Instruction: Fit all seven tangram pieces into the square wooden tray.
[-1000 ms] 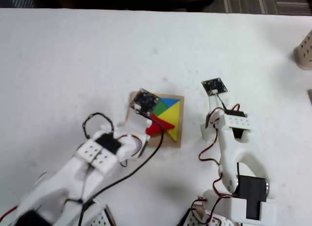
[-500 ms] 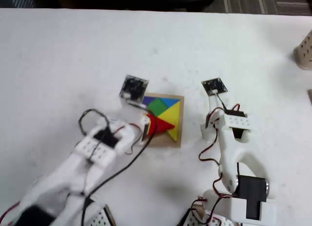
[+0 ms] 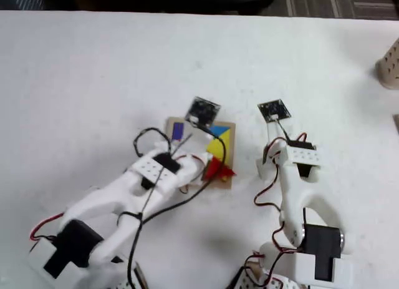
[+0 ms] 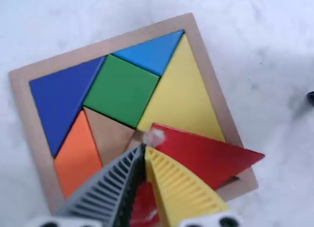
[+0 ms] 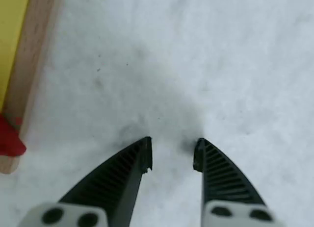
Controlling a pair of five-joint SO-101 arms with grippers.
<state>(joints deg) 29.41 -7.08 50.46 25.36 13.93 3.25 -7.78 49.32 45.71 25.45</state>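
Left wrist view, left gripper [image 4: 144, 147] clenched on red triangle [image 4: 206, 156] askew over wooden tray [image 4: 98, 49] corner, right gripper [image 5: 171, 153] parted.

From above, the left arm's black wrist-camera board [image 3: 204, 110] and white body cover the middle and near-left part of the square wooden tray [image 3: 231, 153]. In the left wrist view the left gripper [image 4: 144, 147] lies over the big red triangle [image 4: 206, 156] — its closed fingers [image 4: 179, 188] hide that piece's near end and the tray's near rim. The right wrist view's edge cuts the tray down to a strip of rim, a sliver of the yellow triangle [image 5: 11, 36] and the red tip.
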